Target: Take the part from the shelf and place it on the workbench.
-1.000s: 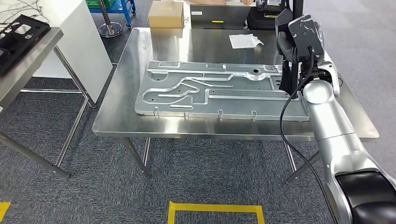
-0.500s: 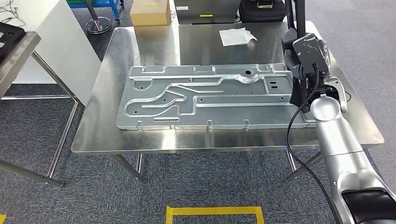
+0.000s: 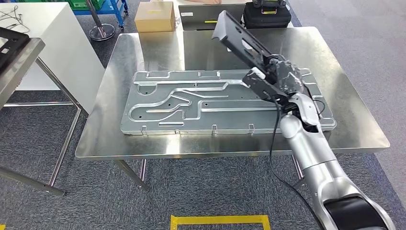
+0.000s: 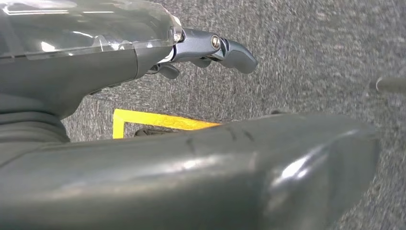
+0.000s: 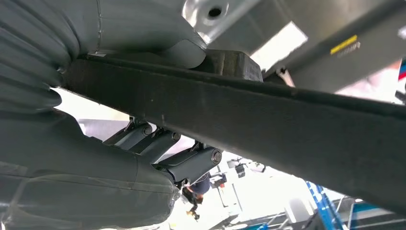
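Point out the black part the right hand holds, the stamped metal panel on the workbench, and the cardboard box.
black part (image 3: pixel 238 39), head view, on its flat upper face.
stamped metal panel (image 3: pixel 191 103), head view, on its ribbed middle.
cardboard box (image 3: pixel 154 16), head view, on its top.
right hand (image 3: pixel 280 79), head view, on its back.

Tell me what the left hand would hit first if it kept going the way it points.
Probably the grey carpet floor. The left hand hangs empty, pointing down at it, with nothing visible between; yellow floor tape lies nearby. Depth is unclear.
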Action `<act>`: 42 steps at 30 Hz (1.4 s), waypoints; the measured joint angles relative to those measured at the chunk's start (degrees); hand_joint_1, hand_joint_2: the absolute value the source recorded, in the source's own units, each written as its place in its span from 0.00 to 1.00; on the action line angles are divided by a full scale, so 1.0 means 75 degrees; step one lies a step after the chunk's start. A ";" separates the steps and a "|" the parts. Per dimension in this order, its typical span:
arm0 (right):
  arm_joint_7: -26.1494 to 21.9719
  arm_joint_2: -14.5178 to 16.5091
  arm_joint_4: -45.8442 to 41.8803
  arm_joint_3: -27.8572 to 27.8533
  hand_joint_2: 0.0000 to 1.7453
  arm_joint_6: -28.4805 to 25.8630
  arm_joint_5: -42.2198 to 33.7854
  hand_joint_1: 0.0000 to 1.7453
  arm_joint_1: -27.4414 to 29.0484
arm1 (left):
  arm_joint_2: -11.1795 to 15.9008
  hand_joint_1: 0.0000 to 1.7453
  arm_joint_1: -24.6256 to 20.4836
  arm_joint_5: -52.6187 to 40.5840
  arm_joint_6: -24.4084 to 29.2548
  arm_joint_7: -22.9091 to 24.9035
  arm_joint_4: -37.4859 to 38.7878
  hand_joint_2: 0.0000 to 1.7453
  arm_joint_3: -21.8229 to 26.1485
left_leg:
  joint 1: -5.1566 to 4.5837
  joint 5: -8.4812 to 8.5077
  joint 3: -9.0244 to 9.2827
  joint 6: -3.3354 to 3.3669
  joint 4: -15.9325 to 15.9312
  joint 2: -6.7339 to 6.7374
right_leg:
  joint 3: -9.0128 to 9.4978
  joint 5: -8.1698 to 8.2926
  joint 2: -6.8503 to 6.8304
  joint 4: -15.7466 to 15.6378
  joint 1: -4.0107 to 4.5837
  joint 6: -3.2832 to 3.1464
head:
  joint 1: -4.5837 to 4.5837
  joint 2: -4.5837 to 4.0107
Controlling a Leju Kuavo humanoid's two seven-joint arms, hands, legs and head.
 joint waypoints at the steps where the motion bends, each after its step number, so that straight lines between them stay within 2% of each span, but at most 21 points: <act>1: -0.0001 0.0175 0.0169 0.0036 1.00 -0.0067 0.0213 1.00 -0.0022 | 0.0005 0.00 -0.0019 -0.0057 -0.0032 0.0004 0.0000 0.00 -0.0026 | 0.0000 0.0003 0.0002 -0.0005 0.0000 -0.0001 | 0.0002 0.0000 0.0000 0.0000 0.0002 0.0000 | 0.0000 0.0000; 6: -0.0046 0.1014 0.1108 0.0160 1.00 -0.0285 0.1218 1.00 -0.0166 | 0.0022 0.00 -0.0089 -0.0241 -0.0070 0.0060 0.0000 0.00 -0.0103 | 0.0005 0.0008 0.0005 -0.0018 -0.0001 0.0000 | 0.0010 0.0000 0.0001 -0.0001 0.0009 0.0000 | 0.0000 0.0000; 10: 0.0015 0.1699 0.2393 0.0340 1.00 -0.0673 0.2472 1.00 -0.0520 | 0.0019 0.00 -0.0114 -0.0146 0.0135 0.0227 0.0000 0.00 -0.0067 | 0.0006 0.0007 0.0009 -0.0020 -0.0001 0.0000 | 0.0018 0.0000 0.0004 -0.0007 0.0014 0.0000 | 0.0000 0.0000; 13: 0.0026 0.2153 0.3216 0.0504 1.00 -0.0794 0.2937 1.00 -0.0794 | 0.0001 0.00 -0.0117 0.0030 0.0334 0.0329 0.0000 0.00 0.0043 | 0.0006 0.0007 0.0012 -0.0020 0.0000 0.0002 | 0.0021 0.0000 0.0004 -0.0012 0.0018 0.0000 | 0.0000 0.0000; 17: -0.0009 0.2554 0.3970 0.0658 1.00 -0.0713 0.3112 1.00 -0.1069 | -0.0044 0.00 -0.0100 0.0171 0.0554 0.0408 0.0000 0.00 0.0218 | 0.0008 0.0008 0.0012 -0.0021 0.0000 -0.0002 | 0.0032 0.0000 -0.0002 -0.0026 0.0028 0.0000 | 0.0000 0.0000; 21: -0.0026 0.2783 0.4447 0.0727 1.00 -0.0576 0.3242 1.00 -0.1245 | -0.0085 0.00 -0.0089 0.0270 0.0753 0.0500 0.0000 0.00 0.0384 | 0.0012 0.0007 0.0013 -0.0021 -0.0001 -0.0001 | 0.0040 0.0000 0.0001 -0.0032 0.0029 0.0000 | 0.0000 0.0000; 25: -0.0025 0.2919 0.4756 0.0784 1.00 -0.0482 0.3310 0.00 -0.1377 | -0.0111 0.00 -0.0077 0.0331 0.0868 0.0532 0.0000 1.00 0.0517 | 0.0012 0.0007 0.0013 -0.0022 0.0000 -0.0001 | 0.0045 0.0000 0.0001 -0.0044 0.0030 0.0000 | 0.0000 0.0000; 29: -0.0027 0.3044 0.4958 0.0797 1.00 -0.0344 0.3376 0.00 -0.1478 | -0.0133 0.00 -0.0071 0.0503 0.1005 0.0503 0.0000 0.00 0.0707 | 0.0012 0.0004 0.0017 -0.0025 -0.0001 0.0000 | 0.0053 0.0000 0.0001 -0.0051 0.0032 0.0000 | 0.0000 0.0000; 42: -0.0052 0.3456 0.5237 0.0794 1.00 -0.0066 0.3521 0.00 -0.1616 | -0.0181 0.00 -0.0061 0.0887 0.1469 0.0622 0.0000 0.00 0.1407 | 0.0012 0.0001 0.0032 -0.0028 -0.0001 0.0002 | 0.0071 0.0000 0.0003 -0.0060 0.0034 0.0001 | 0.0000 0.0000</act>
